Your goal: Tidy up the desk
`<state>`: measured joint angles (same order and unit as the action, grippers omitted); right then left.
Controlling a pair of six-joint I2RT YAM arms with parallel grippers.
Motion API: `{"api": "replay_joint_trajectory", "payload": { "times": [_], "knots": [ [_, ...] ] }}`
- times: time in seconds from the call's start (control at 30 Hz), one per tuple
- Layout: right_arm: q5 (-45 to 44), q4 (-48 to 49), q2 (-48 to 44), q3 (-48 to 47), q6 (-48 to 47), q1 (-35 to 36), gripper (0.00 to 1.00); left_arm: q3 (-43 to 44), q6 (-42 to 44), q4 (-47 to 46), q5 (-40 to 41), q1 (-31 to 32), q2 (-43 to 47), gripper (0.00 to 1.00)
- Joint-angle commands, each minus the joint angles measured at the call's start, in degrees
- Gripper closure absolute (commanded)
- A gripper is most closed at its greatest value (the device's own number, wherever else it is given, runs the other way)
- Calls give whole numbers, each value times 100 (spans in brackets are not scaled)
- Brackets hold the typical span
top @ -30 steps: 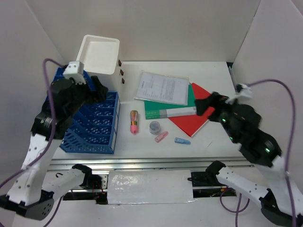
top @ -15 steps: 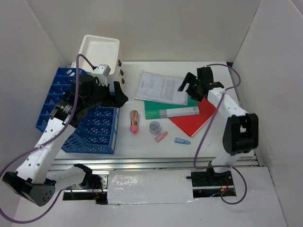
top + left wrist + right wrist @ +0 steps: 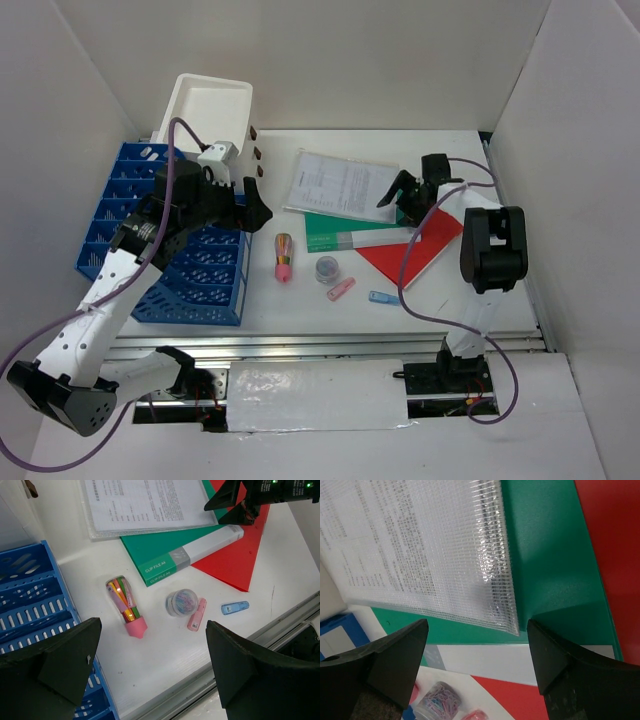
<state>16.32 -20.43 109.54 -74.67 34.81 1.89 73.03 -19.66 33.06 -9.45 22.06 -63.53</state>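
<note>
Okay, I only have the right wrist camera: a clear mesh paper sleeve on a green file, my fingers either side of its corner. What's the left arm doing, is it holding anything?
Observer: No. The left gripper is open and empty, hovering at the edge of a blue slotted plastic tray.
Operator: Any loose bits between that tray and my file?
Observer: A clear tube with a pink cap lies on the white desk there.
Operator: Is there anywhere to drop it?
Observer: A white open-top box stands behind the tray, at the far end.
</note>
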Motion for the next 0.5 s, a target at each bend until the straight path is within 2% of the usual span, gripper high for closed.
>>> {"api": "replay_joint_trajectory", "payload": {
  "times": [0.0,0.17,0.3,0.47],
  "knots": [
    [468,311,287,-188,202,-145,13,-35,120,-247,-136,35,148,0],
    [592,408,384,-161,298,-145,22,-26,138,-230,-118,35,148,1],
    [724,425,463,-197,360,-365,40,-9,147,-221,-83,35,174,1],
    [1049,504,560,-214,404,-505,56,-17,155,-230,-83,35,192,1]
  ]
}}
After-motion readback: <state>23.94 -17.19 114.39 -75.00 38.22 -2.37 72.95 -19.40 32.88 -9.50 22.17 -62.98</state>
